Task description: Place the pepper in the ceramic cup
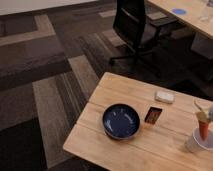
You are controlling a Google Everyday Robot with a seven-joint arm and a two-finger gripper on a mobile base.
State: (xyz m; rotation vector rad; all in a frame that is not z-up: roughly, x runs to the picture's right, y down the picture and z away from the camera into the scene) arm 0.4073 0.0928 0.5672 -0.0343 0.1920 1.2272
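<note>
Where the right edge cuts the scene short, the hand (206, 114) shows only as a pale sliver above the pepper (204, 127), and whether it is open or clamped on the pepper's top I cannot tell. The pepper stands upright, orange-red, its upper end up against that sliver and its narrow lower end pointing down into the mouth of the ceramic cup (198, 142); how far the tip reaches inside cannot be made out. The cup is white and sits on the light wooden counter (120, 95) at its right side, partly cropped. To the left of the cup, well apart, a small dark packet (153, 115) lies flat on the wood, and just beyond it to the left rests 1 wide dark blue bowl (121, 120). A small white oblong object (164, 96) lies farther back, near the counter's far edge. Behind the counter, on the striped carpet (45, 75), stands a black office chair (135, 27), and a second wooden desk (192, 15) fills the upper right corner.
</note>
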